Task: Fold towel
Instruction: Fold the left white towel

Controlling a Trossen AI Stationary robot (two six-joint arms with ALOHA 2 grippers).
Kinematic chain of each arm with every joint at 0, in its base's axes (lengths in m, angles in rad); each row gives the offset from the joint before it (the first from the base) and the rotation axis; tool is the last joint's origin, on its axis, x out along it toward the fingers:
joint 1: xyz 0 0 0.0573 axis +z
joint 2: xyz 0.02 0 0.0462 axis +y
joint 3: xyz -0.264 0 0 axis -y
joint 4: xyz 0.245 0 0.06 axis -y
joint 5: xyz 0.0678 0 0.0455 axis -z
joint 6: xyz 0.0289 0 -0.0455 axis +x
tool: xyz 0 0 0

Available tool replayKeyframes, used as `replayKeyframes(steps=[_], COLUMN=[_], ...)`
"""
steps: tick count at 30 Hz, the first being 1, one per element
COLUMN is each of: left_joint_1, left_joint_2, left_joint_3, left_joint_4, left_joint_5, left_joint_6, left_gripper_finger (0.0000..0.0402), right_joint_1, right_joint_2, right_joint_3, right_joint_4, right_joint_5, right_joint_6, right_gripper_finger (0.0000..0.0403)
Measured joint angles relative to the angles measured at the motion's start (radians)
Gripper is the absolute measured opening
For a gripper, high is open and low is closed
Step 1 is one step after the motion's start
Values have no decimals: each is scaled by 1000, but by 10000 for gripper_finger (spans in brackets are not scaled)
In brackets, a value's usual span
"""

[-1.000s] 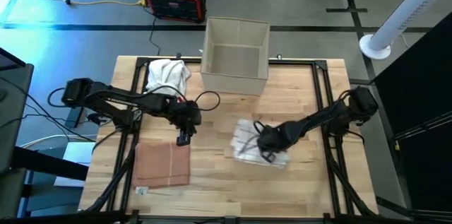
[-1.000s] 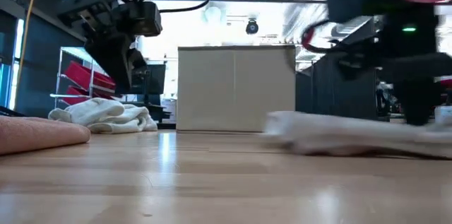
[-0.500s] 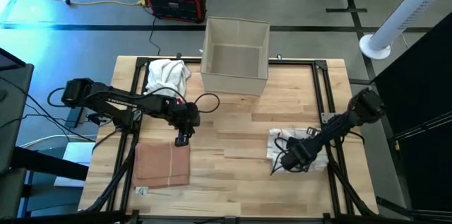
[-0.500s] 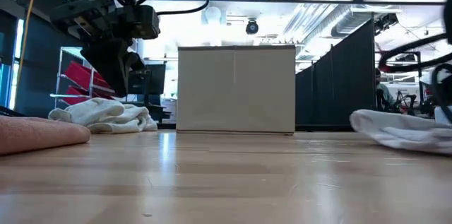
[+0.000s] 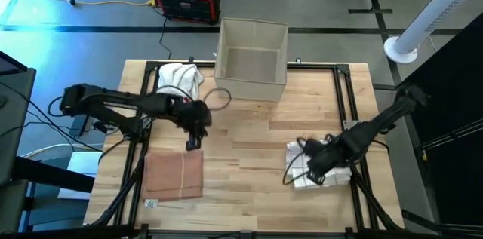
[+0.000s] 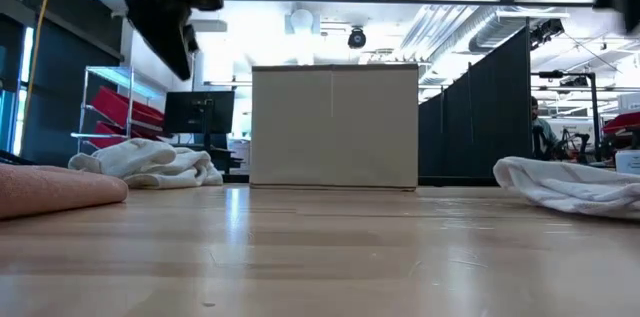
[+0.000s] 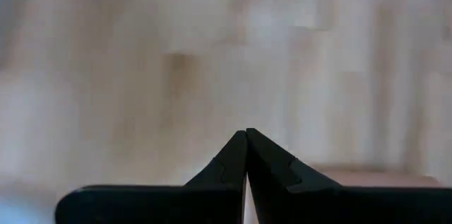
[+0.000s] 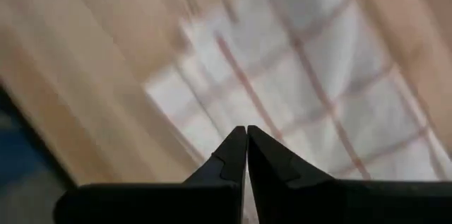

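Towel [image 5: 321, 165]: right of box [image 5: 252, 58], near table [image 5: 249, 156] edge, folded flat | Handling: soft, light, limp; you should pinch a corner | right gripper [image 5: 318, 170]: above towel, fingers shut, empty | left gripper [image 5: 193, 144]: left of box, shut, empty

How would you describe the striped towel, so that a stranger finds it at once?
Start from the open cardboard box at the table's far edge and go to the near right part of the table. The striped towel lies there, partly under the right gripper. Alone among the cloths, it is white with thin reddish lines.
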Motion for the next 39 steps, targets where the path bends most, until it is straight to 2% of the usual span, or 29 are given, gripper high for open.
replayKeyframes(steps=[2, 4, 7, 10, 17, 21, 28, 32, 39], left_joint_1=[49, 111, 216, 318, 563, 668, 757, 786, 803], left_joint_2=[-30, -57, -89, -106, -40, 48, 215, 287, 390], left_joint_3=[48, 85, 93, 92, 92, 92, 92, 92, 92], left_joint_4=[-114, -208, -336, -371, -473, -499, -428, -384, -324], left_joint_5=[-63, -77, -96, -131, 65, 76, -98, -101, -90], left_joint_6=[-4, 29, 86, 161, 348, 476, 576, 590, 583], left_gripper_finger=[0, 0, 0, 3, 51, 97, 161, 179, 184], right_joint_1=[-11, -22, -37, -52, -56, -56, -56, -56, -56], right_joint_2=[-31, -51, -63, -58, -43, -42, -42, -42, -42], right_joint_3=[25, 43, 51, 51, 51, 51, 51, 51, 51], right_joint_4=[-2, 0, -4, -3, -4, -4, -10, -11, -11], right_joint_5=[103, 199, 275, 278, 279, 286, 349, 366, 368], right_joint_6=[1, -11, -39, -69, -116, -139, -181, -191, -184], right_gripper_finger=[0, 0, 0, 0, 0, 0, 0, 0, 0])
